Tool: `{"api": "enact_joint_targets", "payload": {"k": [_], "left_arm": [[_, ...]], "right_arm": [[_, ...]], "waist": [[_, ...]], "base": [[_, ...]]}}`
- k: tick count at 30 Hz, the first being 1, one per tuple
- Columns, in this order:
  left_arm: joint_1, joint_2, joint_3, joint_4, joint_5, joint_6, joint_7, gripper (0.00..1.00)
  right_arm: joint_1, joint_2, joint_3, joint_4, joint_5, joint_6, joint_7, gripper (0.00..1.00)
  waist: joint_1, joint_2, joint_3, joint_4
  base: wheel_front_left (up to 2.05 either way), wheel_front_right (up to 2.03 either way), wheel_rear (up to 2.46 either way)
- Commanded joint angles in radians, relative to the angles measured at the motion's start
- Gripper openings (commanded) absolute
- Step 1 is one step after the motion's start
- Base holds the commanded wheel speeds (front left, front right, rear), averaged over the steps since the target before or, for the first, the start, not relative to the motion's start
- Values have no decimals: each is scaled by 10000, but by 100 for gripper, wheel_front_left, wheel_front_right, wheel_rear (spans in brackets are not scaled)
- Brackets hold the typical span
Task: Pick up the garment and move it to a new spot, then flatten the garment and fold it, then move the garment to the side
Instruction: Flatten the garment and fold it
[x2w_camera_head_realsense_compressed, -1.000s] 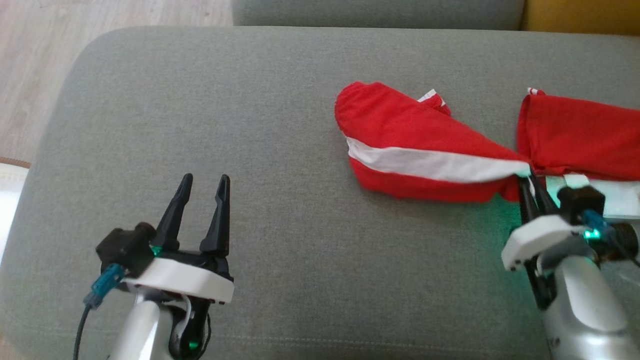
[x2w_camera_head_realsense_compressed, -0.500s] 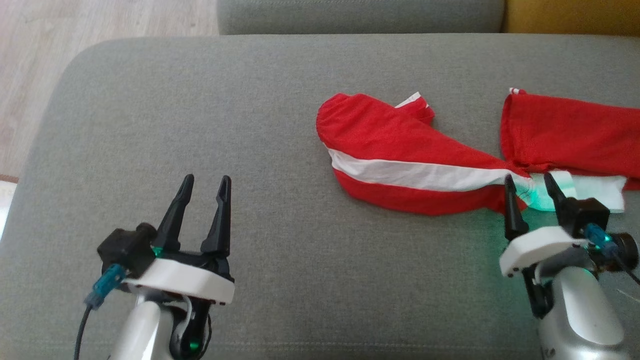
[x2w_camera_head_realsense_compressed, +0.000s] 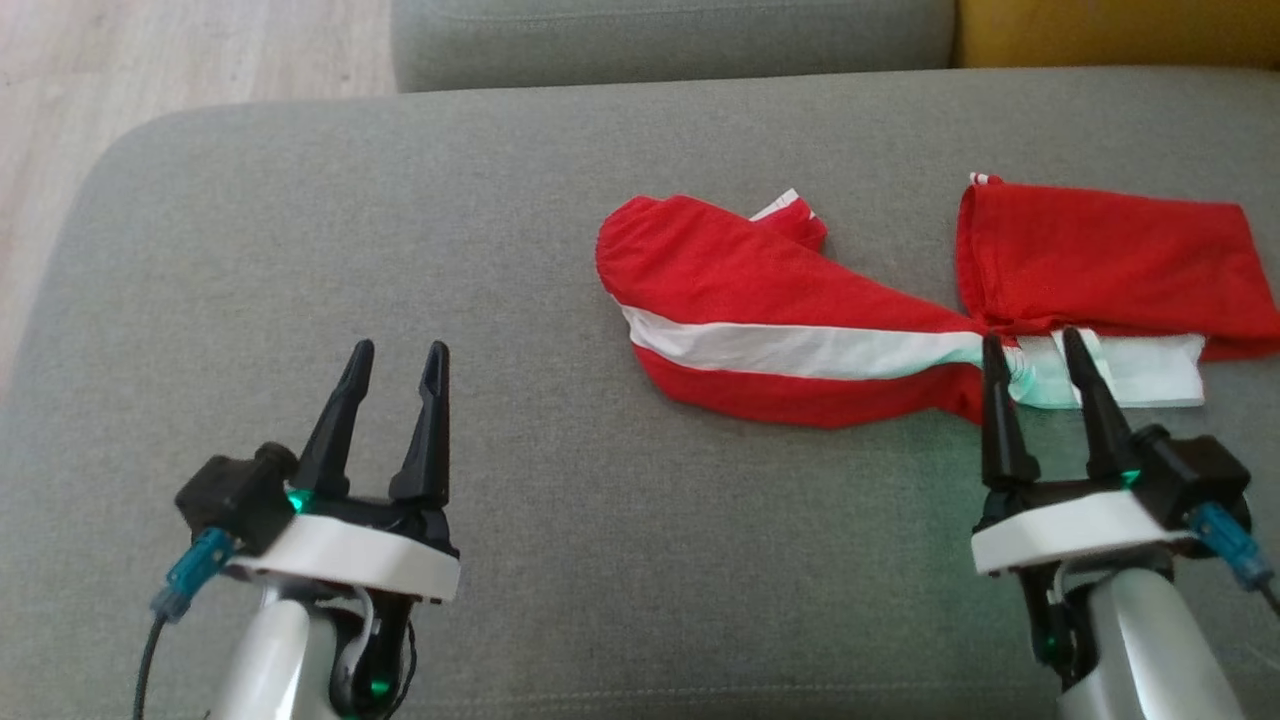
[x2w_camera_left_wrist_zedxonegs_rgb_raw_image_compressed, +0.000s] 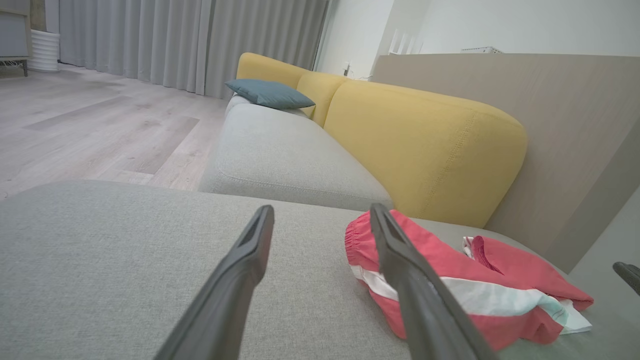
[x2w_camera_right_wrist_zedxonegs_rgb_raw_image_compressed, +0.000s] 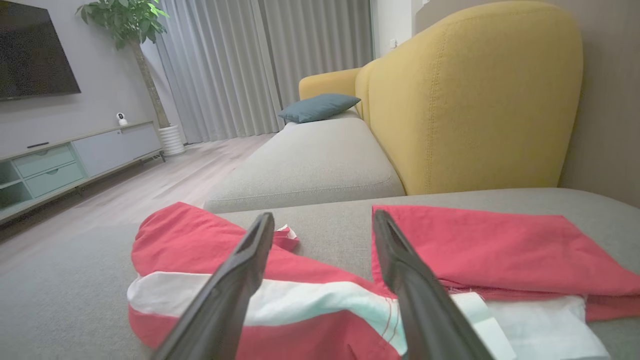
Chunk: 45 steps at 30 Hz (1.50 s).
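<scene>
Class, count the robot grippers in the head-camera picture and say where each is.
2. The left gripper is at lower left, over bare grey cushion. The right gripper is at lower right, open, fingertips at the white stripe of the garment. None seems hidden.

Grey sofa seat (x2w_camera_head_realsense_compressed: 400, 250), yellow backrest (x2w_camera_right_wrist_zedxonegs_rgb_raw_image_compressed: 475, 100), blue cushion (x2w_camera_right_wrist_zedxonegs_rgb_raw_image_compressed: 320, 106), pale wood floor (x2w_camera_left_wrist_zedxonegs_rgb_raw_image_compressed: 75, 130), grey curtains (x2w_camera_right_wrist_zedxonegs_rgb_raw_image_compressed: 240, 65).

I see a red garment (x2w_camera_head_realsense_compressed: 720, 270) with a white stripe on a grey cushion (x2w_camera_head_realsense_compressed: 400, 250), yellow backrest (x2w_camera_head_realsense_compressed: 1120, 30) at one o'clock
</scene>
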<state>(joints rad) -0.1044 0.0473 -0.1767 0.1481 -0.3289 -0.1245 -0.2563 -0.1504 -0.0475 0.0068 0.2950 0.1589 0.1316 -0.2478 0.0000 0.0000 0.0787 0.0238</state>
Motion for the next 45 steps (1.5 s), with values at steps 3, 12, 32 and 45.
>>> {"api": "enact_joint_targets", "payload": {"k": [3,12,32,45], "left_arm": [[-350,30,399,-425,-66,-61,-55,100],[-850,30,13,-378,-134,-61,-55,100],[-1191,30,-664,211,-784,-61,-55,100],[-1203,30,-578,206,-780,-61,-55,100]], "right_arm": [[-76,-29,437,-565,69,-9,-109,100],[-689,-28,1334,-831,-232,-9,259,100],[-4062,-30,2804,3017,-3332,-9,2247,100],[-4538,-29,2012,4053,-3712,-9,1392,0]], "waist": [[0,0,210,-143],[0,0,786,100],[0,0,1604,2844],[0,0,1586,2694]], "base": [[0,0,0],[0,0,0],[0,0,0],[0,0,0]]}}
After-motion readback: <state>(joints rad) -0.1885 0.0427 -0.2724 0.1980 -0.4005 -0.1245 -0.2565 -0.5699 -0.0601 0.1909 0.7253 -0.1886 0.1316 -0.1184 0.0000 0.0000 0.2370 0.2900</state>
